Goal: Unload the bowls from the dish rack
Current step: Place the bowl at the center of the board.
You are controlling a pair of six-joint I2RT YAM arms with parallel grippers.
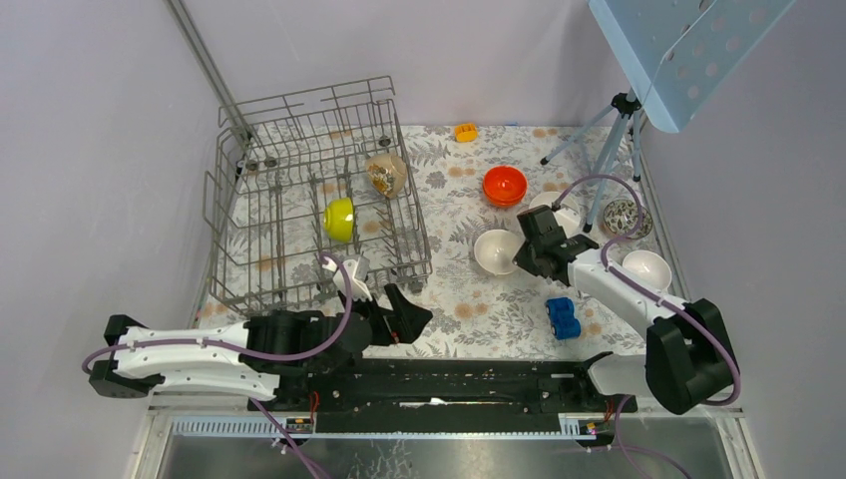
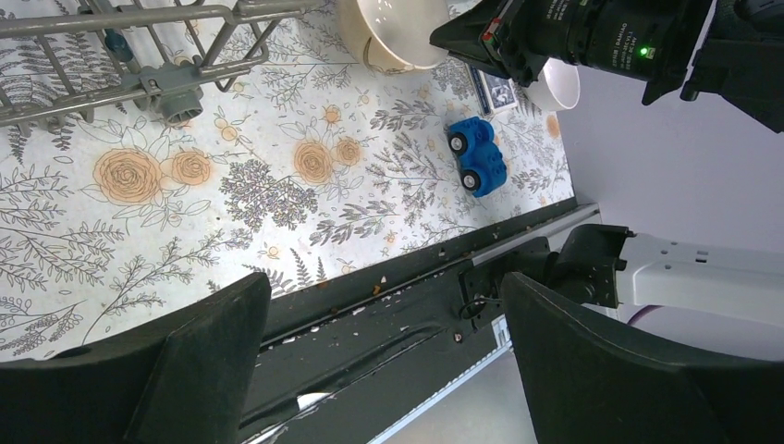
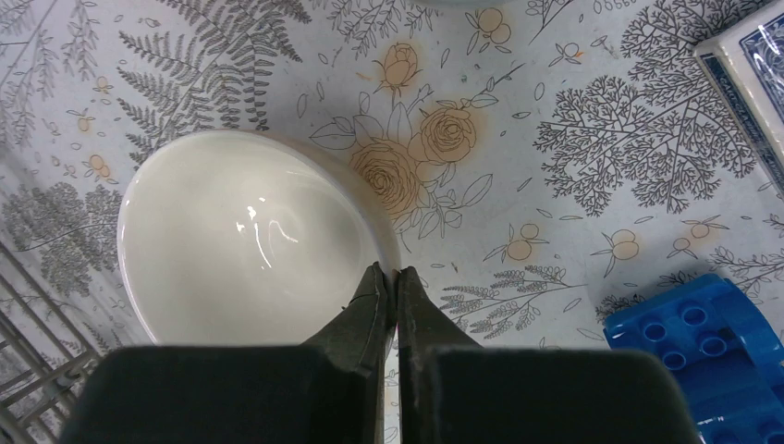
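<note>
Bowls (image 1: 339,220), two in dish rack (image 1: 299,128), five on table (image 1: 469,299), left end effector (image 2: 384,296) apart, right end effector (image 3: 396,277) together.

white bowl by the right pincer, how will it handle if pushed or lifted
Probably slippery: the white bowl shows bright glare, so a rim grip by the right pincer could slip. Likely stiff and breakable; it looks like glazed ceramic. Upright on the flat floral cloth, it should slide rather than tip when pushed.
</note>
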